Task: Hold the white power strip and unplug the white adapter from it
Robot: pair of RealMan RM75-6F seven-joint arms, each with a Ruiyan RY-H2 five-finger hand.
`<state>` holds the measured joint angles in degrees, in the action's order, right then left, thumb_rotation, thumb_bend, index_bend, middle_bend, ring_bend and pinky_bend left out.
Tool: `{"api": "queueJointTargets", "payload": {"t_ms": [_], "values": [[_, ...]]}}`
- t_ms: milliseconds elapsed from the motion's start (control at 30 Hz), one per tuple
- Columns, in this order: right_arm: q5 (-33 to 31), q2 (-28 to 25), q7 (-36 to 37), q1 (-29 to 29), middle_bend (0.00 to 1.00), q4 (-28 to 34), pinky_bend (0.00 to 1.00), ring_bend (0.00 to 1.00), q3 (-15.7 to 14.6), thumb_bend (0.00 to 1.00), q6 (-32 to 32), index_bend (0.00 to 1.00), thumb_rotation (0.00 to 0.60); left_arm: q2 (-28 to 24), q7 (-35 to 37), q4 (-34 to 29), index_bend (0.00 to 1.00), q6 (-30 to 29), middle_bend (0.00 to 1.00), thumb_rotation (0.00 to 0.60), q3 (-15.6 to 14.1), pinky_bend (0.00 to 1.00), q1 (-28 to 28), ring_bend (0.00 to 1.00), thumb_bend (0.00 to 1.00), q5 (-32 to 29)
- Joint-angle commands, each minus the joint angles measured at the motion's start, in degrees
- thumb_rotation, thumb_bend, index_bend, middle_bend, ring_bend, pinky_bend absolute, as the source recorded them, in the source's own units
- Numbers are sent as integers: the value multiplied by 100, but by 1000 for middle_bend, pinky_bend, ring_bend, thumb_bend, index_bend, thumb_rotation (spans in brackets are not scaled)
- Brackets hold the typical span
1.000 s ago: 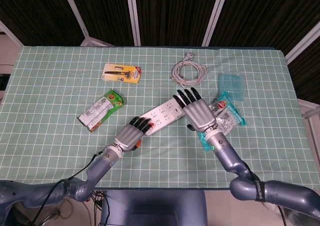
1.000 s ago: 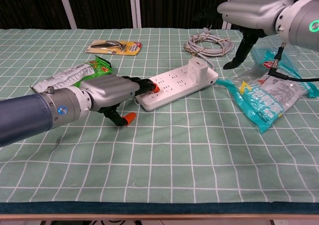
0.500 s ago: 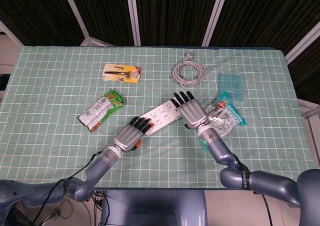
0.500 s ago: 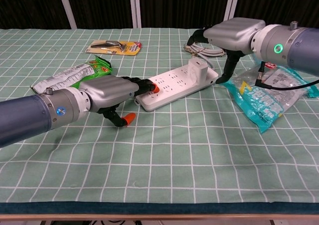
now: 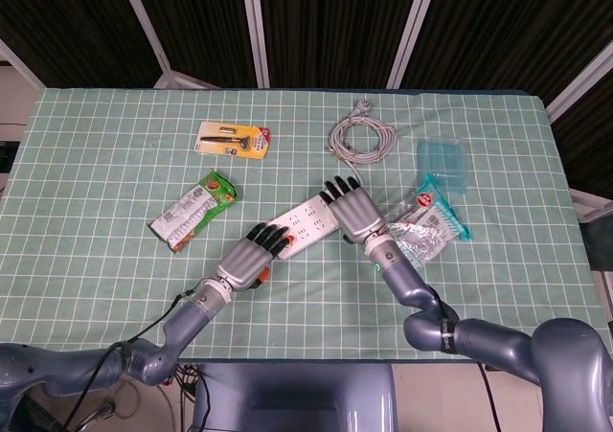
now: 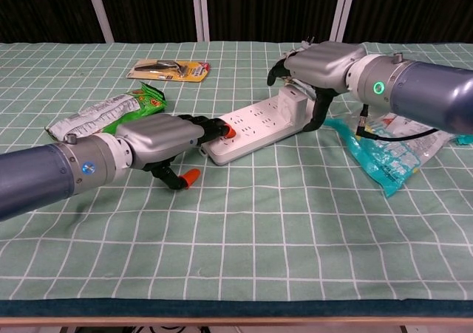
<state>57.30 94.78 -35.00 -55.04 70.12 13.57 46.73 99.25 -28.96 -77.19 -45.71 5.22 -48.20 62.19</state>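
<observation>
Two blue-grey metallic arms, rounded and glossy. Silver-grey left hand [image 6: 159,139] and right hand [image 6: 323,61] with black fingers [image 5: 337,189]; orange tips on the left (one on the thumb). Green ring light on the right wrist, thin black cable trailing beside it. Small round blue mark on the left wrist.

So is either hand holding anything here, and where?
Left hand presses the white power strip's near end. Right hand is around the white adapter; grip unclear.
</observation>
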Motion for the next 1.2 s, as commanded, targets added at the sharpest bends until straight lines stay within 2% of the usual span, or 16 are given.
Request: {"api": "queueJointTargets", "payload": {"t_ms": [33,233,567,833,1200], "values": [[-16,137,44,-62,145,-244,176,106,-38,238,-72,194,600,-5,18,15,81,9,7,600,-8,85,-5,0,517,2],[-69,311,176,-89,157,-614,181,115,-81,237,-176,234,600,11,48,51,81,16,7,600,-22,85,-29,0,517,24],[101,403,482,-102,175,-830,193,124,-111,249,-200,302,600,85,59,83,81,17,7,600,-59,85,-54,0,518,28],[240,484,652,-118,188,-1005,197,126,-142,419,-204,370,600,124,61,102,81,15,7,600,-77,85,-72,0,517,36],[415,438,723,-112,206,-930,197,126,-153,578,-82,488,600,137,61,111,81,4,8,600,-87,89,-83,0,517,17]]}}
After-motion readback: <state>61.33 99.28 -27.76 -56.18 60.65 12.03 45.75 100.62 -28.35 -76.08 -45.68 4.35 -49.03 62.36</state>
